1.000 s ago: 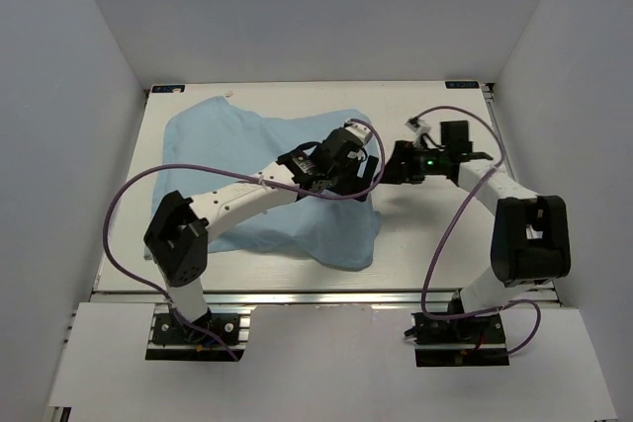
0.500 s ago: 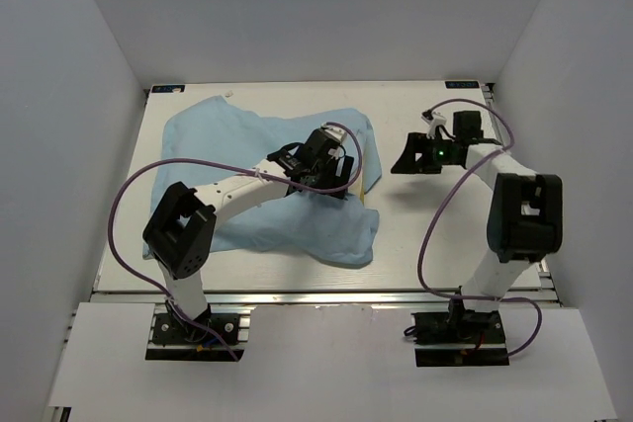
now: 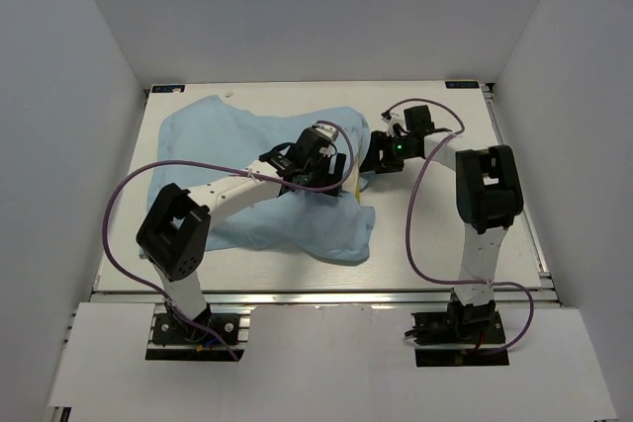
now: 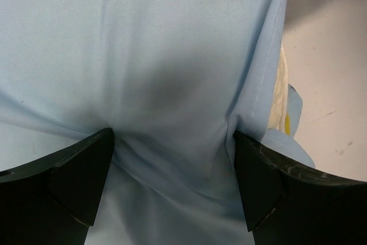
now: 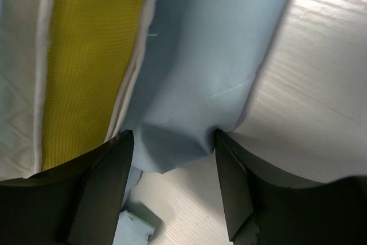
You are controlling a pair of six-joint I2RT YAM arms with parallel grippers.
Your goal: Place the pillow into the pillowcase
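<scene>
Pillowcase (image 3: pixel 227 135) likely limp, slippery; pillow (image 5: pixel 86 55) soft, bulky. Left pincer (image 4: pixel 172 142) spread wide; right pincer (image 5: pixel 172 139) straddles hem (image 4: pixel 265 84) — grip unconfirmed; best hold: hem.

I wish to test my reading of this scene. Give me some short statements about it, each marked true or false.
1. The pillowcase shows a light blue face. True.
2. The pillow lies fully uncovered. False: the pillowcase covers most of it; only an edge shows.
3. The left gripper is on the pillowcase with jaws wide apart. True.
4. The right gripper hangs far from any cloth. False: a fold of the pillowcase lies between its fingers.
</scene>
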